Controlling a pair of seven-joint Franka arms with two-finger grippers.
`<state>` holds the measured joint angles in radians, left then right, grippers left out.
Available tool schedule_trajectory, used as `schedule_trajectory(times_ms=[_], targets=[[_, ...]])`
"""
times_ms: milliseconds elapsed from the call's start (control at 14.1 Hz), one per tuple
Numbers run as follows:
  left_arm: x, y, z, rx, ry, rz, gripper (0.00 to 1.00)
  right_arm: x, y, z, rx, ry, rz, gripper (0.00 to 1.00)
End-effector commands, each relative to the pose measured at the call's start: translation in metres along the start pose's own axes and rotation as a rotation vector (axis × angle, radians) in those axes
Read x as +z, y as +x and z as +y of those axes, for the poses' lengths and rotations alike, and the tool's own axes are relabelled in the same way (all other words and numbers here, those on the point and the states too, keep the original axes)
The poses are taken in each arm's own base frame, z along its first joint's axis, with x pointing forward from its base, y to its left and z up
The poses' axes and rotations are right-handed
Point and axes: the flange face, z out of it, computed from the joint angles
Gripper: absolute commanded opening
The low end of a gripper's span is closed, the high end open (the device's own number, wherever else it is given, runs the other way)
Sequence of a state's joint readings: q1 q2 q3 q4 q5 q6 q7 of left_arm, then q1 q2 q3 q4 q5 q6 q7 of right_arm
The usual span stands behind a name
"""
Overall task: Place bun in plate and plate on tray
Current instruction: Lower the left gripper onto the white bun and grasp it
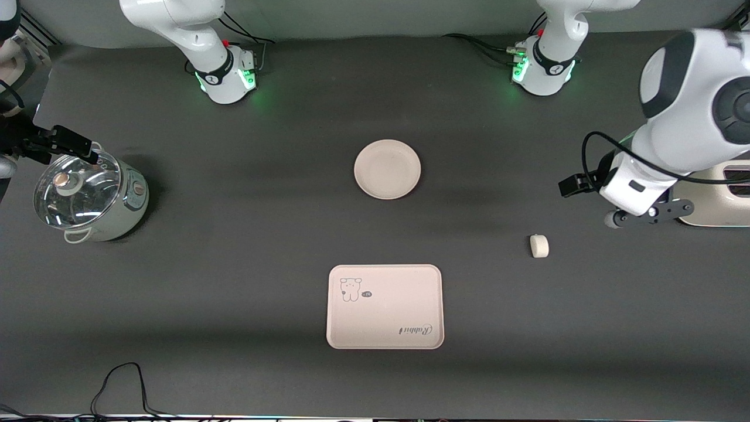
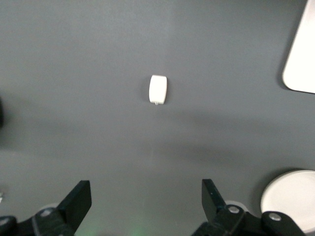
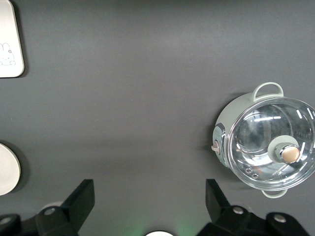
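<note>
The white bun [image 1: 539, 245] lies on the dark table toward the left arm's end, apart from both dishes. The round cream plate [image 1: 387, 169] sits bare at mid-table. Nearer the front camera than the plate lies the rectangular tray [image 1: 385, 306] with its cartoon animal and "Rabbit" print. My left gripper [image 2: 146, 201] hangs open over bare table near the bun [image 2: 158, 89], with nothing between its fingers; a tray corner [image 2: 301, 59] and the plate's edge [image 2: 290, 196] show there too. My right gripper [image 3: 147, 201] is open and holds nothing, up by the pot at the right arm's end.
A pale green pot [image 1: 88, 196] with a glass lid stands at the right arm's end, also seen in the right wrist view [image 3: 266, 142]. A cream appliance [image 1: 723, 193] sits at the left arm's end. A black cable [image 1: 123, 381] loops near the table's front edge.
</note>
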<state>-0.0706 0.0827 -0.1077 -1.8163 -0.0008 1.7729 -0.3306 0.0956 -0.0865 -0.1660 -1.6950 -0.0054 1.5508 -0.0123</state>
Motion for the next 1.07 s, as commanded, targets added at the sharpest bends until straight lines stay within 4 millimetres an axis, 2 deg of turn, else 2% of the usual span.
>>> schedule_trajectory(times_ms=[0,142,427,853,996], targets=[[0.056,-0.015,-0.015,0.044,-0.011,0.046,0.99,-0.002,-0.004,-0.002,0.016,-0.023,0.010,1.00],[0.086,-0.010,-0.013,0.047,-0.019,0.062,0.99,-0.002,-0.004,-0.002,0.016,-0.023,0.010,1.00],[0.177,0.015,-0.007,0.042,-0.041,0.075,0.98,-0.002,-0.004,-0.002,0.016,-0.023,0.010,1.00],[0.262,0.033,-0.001,0.043,-0.071,0.119,0.97,-0.001,-0.004,-0.001,0.017,-0.023,0.009,1.00],[0.281,0.039,-0.007,0.051,-0.081,0.141,0.96,-0.001,-0.004,-0.001,0.017,-0.023,0.009,1.00]])
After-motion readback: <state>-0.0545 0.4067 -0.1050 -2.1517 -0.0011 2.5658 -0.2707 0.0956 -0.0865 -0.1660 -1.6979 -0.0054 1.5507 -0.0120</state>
